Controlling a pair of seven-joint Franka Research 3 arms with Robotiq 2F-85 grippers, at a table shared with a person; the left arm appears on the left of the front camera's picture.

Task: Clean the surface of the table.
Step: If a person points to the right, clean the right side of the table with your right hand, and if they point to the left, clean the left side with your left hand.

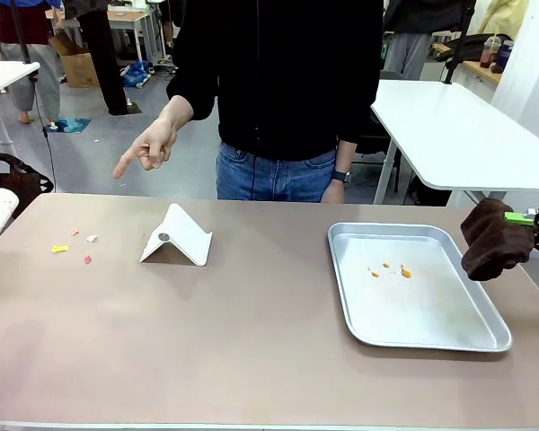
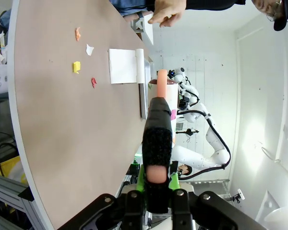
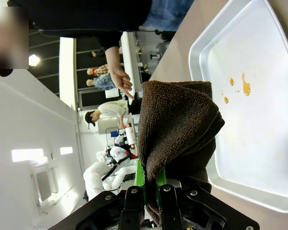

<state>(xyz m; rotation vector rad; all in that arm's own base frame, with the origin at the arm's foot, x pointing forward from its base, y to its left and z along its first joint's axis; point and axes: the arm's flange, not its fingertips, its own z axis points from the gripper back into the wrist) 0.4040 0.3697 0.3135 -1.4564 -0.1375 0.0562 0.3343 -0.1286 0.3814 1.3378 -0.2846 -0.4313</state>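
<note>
Large matte beige-brown table [image 1: 251,350] is spanning the whole foreground of the front view, with a person standing at its far edge. Person's hand [image 1: 148,145] is pointing down toward the small coloured scraps [image 1: 61,249] lying loose on the table's left part, near the white folded card stand [image 1: 177,238].

Right gripper [image 3: 151,178] is hanging at the table's right edge, past the silver metal tray [image 1: 431,305]. Its jaws are pinching a dark brown terry cloth [image 3: 175,124] that is drooping in folds. Left gripper [image 2: 157,184] is hovering off the table's left end, jaws clamping a black elongated tool [image 2: 157,129] with a peach tip. Looks like a lint roller.

Step, as I'm reading it: getting to the scraps being pointed at. Left arm is looking like the closer one.

Doing it well means:
- coming down just outside the scraps
- keeping the sticky roller flat and pressing lightly
- gathering them in one direction instead of scattering them
- staying clear of the stand and the pointing hand
- going slow, since the scraps are looking light
</note>
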